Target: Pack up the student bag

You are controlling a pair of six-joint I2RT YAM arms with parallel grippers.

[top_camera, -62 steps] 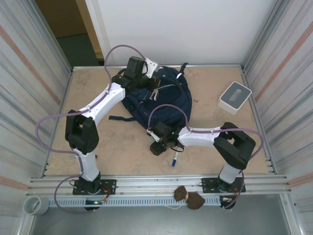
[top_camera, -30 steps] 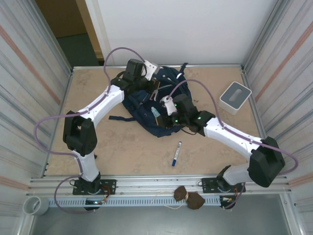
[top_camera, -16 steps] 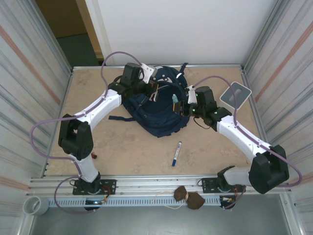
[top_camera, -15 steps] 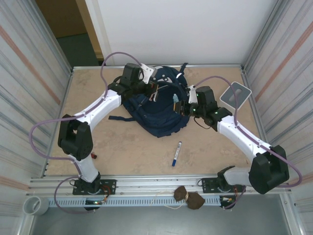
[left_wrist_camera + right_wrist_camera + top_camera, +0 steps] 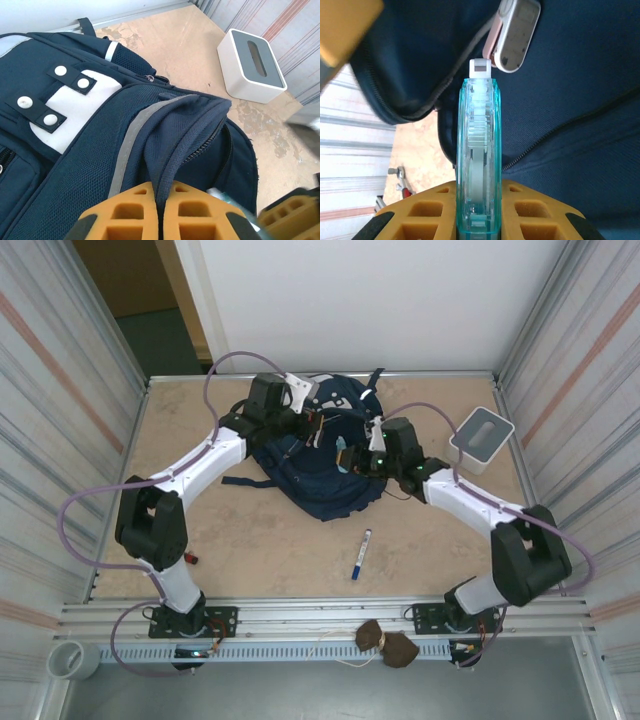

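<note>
the large navy-blue fabric backpack (image 5: 318,472) lies flat at the far middle of the tan tabletop (image 5: 250,540), white buckle patch up, and both arms are reaching in over it. the left gripper (image 5: 159,212) is clamped tight on a raised fold of the bag's fabric right beside the zipper. its orange fingers (image 5: 125,215) are pressed together with the cloth pinched between them, and the flap is lifted so the zipper mouth gapes.

over on the other side, the right gripper (image 5: 478,220) has a narrow hold on a slim translucent teal plastic dispenser (image 5: 478,150). it stands on edge between the pads, white tip pointing away at the navy fabric next to the zipper line. from overhead, that teal piece hangs above the bag's open top, just right of the left gripper.

a white box with a grey slotted top (image 5: 480,438) stands well to the bag's right, near the wall. a blue-and-white pen (image 5: 360,554) lies on the table nearer the arm bases, apart from the bag. two brown lumps (image 5: 388,642) sit on the near rail.
</note>
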